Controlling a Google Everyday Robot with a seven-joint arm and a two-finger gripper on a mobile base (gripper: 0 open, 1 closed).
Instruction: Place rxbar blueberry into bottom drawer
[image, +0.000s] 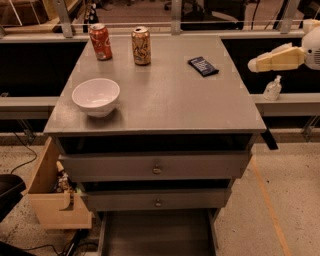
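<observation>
The rxbar blueberry (203, 66), a flat dark navy bar with white lettering, lies on the grey cabinet top (165, 100) near its far right edge. The bottom drawer (156, 235) is pulled out at the foot of the cabinet, its dark tray bare. My gripper (255, 64), cream-coloured, reaches in from the right edge of the view. It hovers right of the bar, just off the cabinet's right side and above its top, holding nothing.
A white bowl (96, 96) sits at the left of the top. A red soda can (100, 42) and a tan can (141, 46) stand at the back. Two upper drawers with round knobs (157, 169) are shut. A wooden box (52, 195) stands at the lower left. A small bottle (272, 88) rests on the right ledge.
</observation>
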